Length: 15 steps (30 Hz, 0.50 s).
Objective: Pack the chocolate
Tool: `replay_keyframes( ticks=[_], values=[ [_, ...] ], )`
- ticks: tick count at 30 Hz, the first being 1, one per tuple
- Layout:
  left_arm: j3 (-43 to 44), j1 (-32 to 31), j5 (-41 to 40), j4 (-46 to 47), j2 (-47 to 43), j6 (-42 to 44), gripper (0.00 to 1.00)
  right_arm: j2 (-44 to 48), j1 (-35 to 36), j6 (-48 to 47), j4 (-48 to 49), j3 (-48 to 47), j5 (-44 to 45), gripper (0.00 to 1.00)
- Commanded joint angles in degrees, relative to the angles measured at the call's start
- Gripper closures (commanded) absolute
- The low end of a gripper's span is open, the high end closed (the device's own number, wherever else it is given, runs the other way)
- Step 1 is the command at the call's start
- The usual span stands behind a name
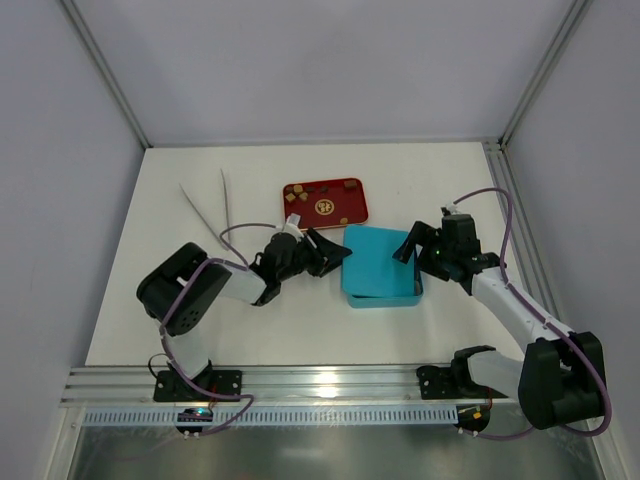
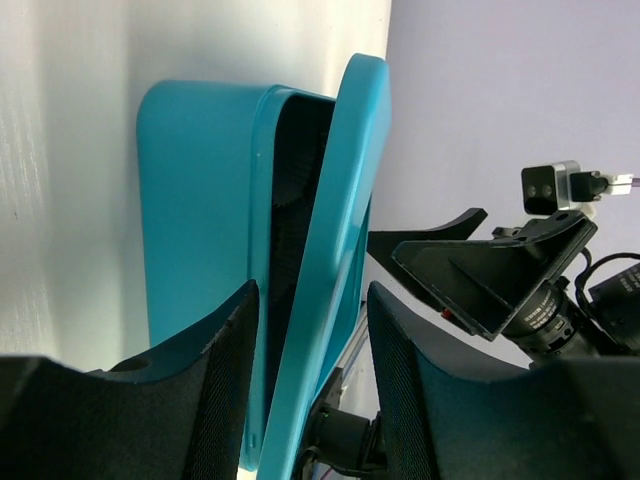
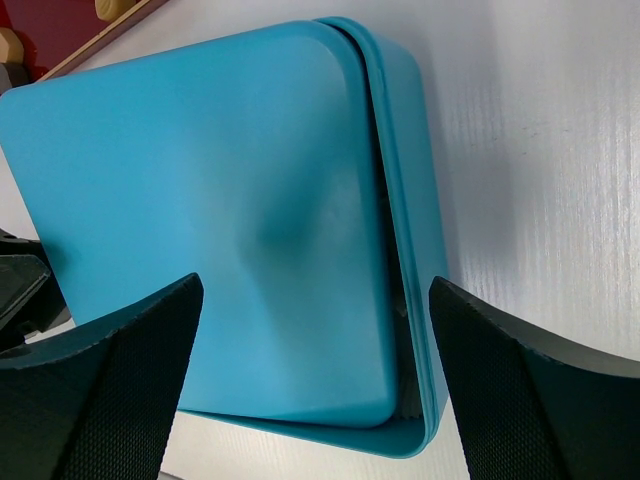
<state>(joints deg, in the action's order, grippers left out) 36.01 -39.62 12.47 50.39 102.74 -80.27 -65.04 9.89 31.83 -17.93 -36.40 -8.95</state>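
Observation:
The chocolate (image 1: 300, 197) is several small tan and brown pieces lying on a red tray (image 1: 352, 212) at the back centre. Two tan pieces (image 3: 112, 8) show at the top left of the right wrist view. A blue box (image 1: 385, 296) stands in front of the tray, its blue lid (image 1: 378, 262) lying askew on it. My left gripper (image 1: 338, 252) is partly shut at the box's left side. Its fingers straddle the raised lid edge (image 2: 335, 200), with a gap to the upper finger. My right gripper (image 1: 413, 243) is open and empty above the lid's right part (image 3: 230, 200).
Two white sticks (image 1: 207, 212) lie on the table left of the tray. The box base (image 3: 425, 200) shows as a rim along the lid's right and near sides. Grey walls close in the table at the back and both sides.

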Motion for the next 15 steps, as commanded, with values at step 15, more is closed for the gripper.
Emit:
replay_keyframes(
  ticks=[15],
  values=[
    [7.85,0.33,0.71,-22.78,-4.74,10.13,0.54,-0.97,-0.22,0.07,2.82,0.63,-0.01,0.08]
  ],
)
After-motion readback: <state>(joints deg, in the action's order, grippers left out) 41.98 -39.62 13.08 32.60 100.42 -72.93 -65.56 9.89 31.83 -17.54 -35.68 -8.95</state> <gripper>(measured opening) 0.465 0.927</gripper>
